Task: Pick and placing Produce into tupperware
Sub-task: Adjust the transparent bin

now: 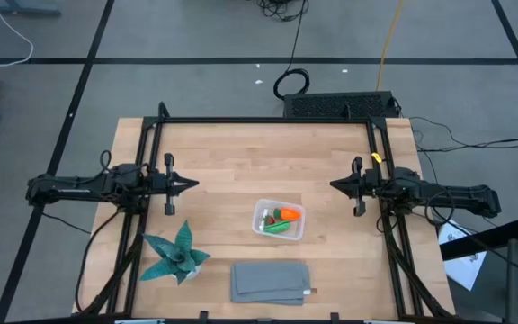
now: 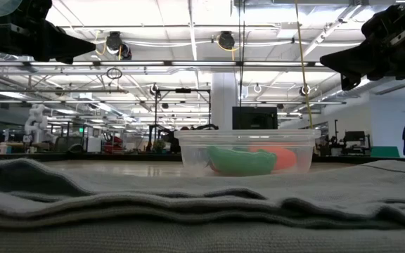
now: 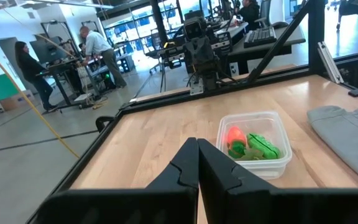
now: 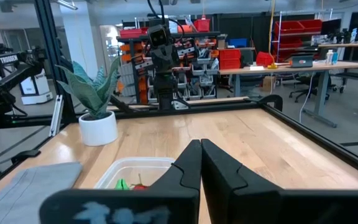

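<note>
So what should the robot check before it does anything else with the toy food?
1. Green pod inside the tupperware: ok.
2. Orange carrot piece inside the tupperware: ok.
3. Red strawberry piece inside: ok, a small red bit shows by the carrot.
4. No toy food left out on the table: ok.
5. Left hand shut and holding nothing, off to the table's left side: ok.
6. Right hand shut and holding nothing, off to the table's right side: ok.
</note>
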Robot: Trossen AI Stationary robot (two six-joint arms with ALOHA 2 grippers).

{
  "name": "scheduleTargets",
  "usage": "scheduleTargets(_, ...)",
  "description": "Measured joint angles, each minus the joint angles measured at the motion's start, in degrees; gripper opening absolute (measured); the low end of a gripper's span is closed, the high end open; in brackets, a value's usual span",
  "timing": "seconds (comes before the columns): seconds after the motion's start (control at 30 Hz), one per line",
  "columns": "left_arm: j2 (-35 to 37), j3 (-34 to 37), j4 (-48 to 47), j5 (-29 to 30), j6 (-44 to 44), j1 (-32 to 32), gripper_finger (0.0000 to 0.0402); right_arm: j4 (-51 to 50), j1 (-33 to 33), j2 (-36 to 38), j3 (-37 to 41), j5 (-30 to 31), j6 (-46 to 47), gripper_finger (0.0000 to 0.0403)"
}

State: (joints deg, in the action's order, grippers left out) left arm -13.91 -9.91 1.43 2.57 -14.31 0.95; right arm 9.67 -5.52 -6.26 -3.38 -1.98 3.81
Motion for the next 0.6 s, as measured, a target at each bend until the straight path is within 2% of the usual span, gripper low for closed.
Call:
scheduleTargets(0.13,0.0,0.0,-0.2,2.1,1.1,0.0,0.0001,0.0,0.0,0.0,0.0,0.0,0.0,0.0)
scheduleTargets(0.33,-1.1,0.0,-0.9,16.6,10.0,0.0,0.0001,0.0,0.0,0.0,0.1,0.0,0.0,0.0)
scheduleTargets(0.43,-4.1,-1.4,-1.7,16.5,12.1,0.0,0.0001,0.0,0.0,0.0,0.1,0.0,0.0,0.0)
scheduleTargets(0.6,-15.4,-7.5,-1.3,15.8,15.9,0.1,0.0001,0.0,0.0,0.0,0.1,0.2,0.0,0.0)
